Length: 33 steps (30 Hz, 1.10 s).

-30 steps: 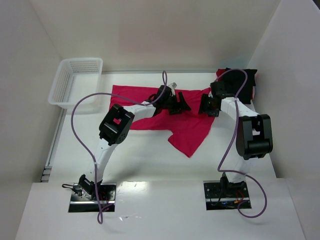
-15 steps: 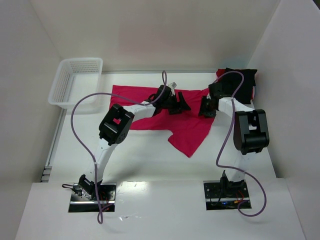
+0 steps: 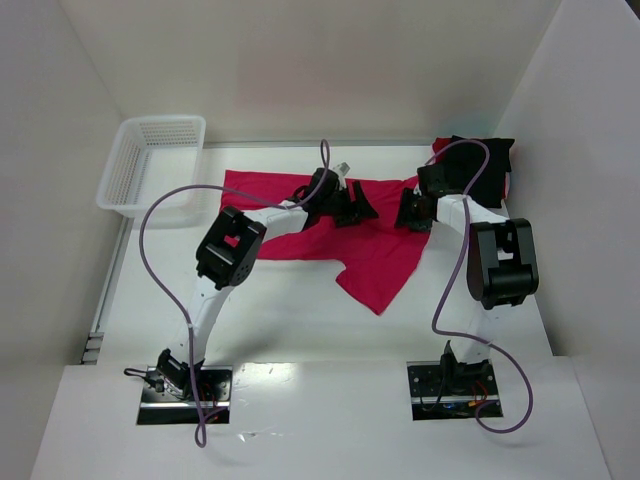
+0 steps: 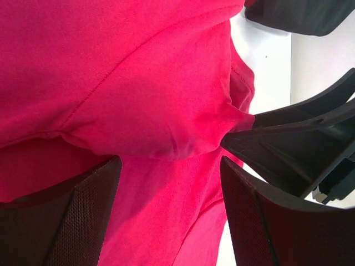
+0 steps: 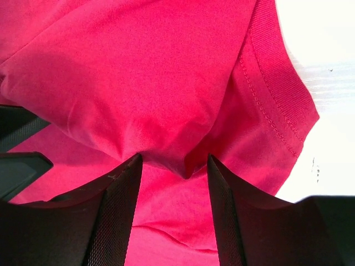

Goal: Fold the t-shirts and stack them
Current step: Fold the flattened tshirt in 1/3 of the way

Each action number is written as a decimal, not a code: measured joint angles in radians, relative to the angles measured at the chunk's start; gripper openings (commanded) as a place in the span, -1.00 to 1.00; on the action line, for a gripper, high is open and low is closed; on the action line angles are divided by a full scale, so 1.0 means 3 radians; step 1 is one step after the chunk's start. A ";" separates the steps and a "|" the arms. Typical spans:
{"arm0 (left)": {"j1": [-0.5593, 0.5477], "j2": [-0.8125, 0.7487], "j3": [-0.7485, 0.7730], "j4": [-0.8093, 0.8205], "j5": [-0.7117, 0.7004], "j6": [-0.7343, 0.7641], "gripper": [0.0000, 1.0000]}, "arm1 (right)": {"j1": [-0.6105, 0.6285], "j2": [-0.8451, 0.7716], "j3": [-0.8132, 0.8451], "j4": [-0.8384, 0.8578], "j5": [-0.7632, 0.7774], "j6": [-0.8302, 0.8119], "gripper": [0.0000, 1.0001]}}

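Crimson t-shirt (image 3: 375, 260) lies spread on the table (image 3: 290, 315); black t-shirt (image 3: 488, 165) is folded far right. Left gripper (image 3: 355, 207) gapes wide astride a raised fold, not pinching. Right gripper (image 3: 409, 215) is narrower, cloth puckered in its gap; whether it is clamped, cannot tell. Likely 2 arms gathering the same ridge for a fold.

Our left claw (image 4: 166, 169) stands with its fingers spread wide before a raised fold of the crimson shirt (image 4: 111, 66). We see the right claw (image 4: 241, 130) nosing into the fold's end, beside the hem and a bare strip of white bench (image 4: 272, 66).
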 measured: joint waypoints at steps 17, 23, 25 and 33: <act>0.0031 0.0000 0.0000 -0.0001 0.0048 0.0004 0.59 | -0.0004 0.0125 0.0046 0.0076 -0.0149 0.0008 -0.78; 0.0036 0.0000 0.0000 -0.0046 -0.0005 0.0028 0.66 | -0.0205 0.0128 0.0148 0.0080 -0.0505 0.0201 -0.78; 0.0036 -0.0001 0.0000 -0.0041 -0.0013 0.0032 0.73 | -0.0367 0.0126 0.0170 0.0078 -0.0657 0.0295 -0.78; 0.0036 -0.0006 -0.0001 0.0039 0.0099 0.0027 0.93 | -0.0731 0.0123 0.0200 0.0079 -0.1198 0.0619 -0.78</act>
